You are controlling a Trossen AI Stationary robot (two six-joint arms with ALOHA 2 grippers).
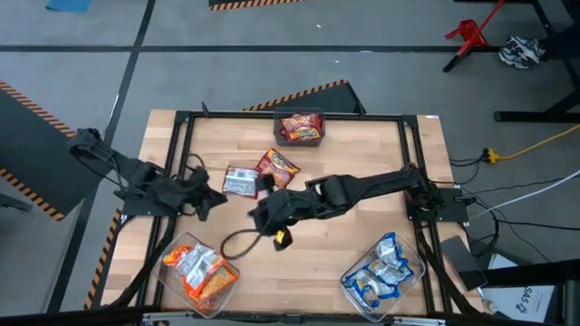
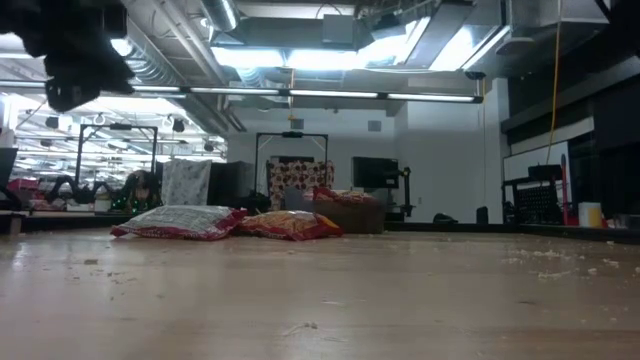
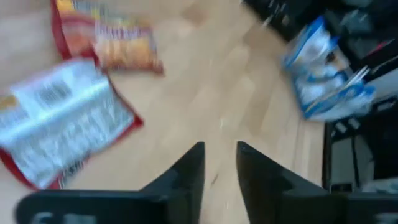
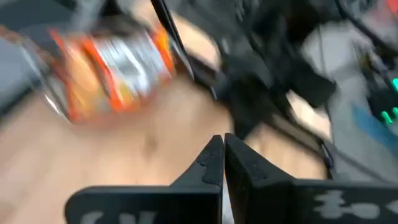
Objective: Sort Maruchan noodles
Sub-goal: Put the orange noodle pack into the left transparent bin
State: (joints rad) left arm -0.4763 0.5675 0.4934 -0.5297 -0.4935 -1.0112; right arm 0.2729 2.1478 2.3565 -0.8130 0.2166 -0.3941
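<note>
Two Maruchan noodle packets lie flat and loose on the table left of its middle: a silver-and-red one (image 1: 240, 181) (image 3: 62, 130) and a red-orange one (image 1: 276, 166) (image 3: 109, 37). In the low view they show side by side, the silver one (image 2: 180, 222) and the red-orange one (image 2: 290, 225). My left gripper (image 1: 216, 199) (image 3: 219, 165) hovers just left of the silver packet, open by a narrow gap, with nothing between its fingers. My right gripper (image 1: 261, 214) (image 4: 222, 162) hangs over the table's middle, near side of the packets, shut and empty.
Two clear bins and a dark one stand on the table. The far-middle bin (image 1: 299, 129) holds red packets, the near-left bin (image 1: 199, 272) (image 4: 112, 68) orange-and-silver ones, and the near-right bin (image 1: 385, 272) (image 3: 329, 74) blue-and-white ones. A dark frame (image 1: 181, 118) rims the table.
</note>
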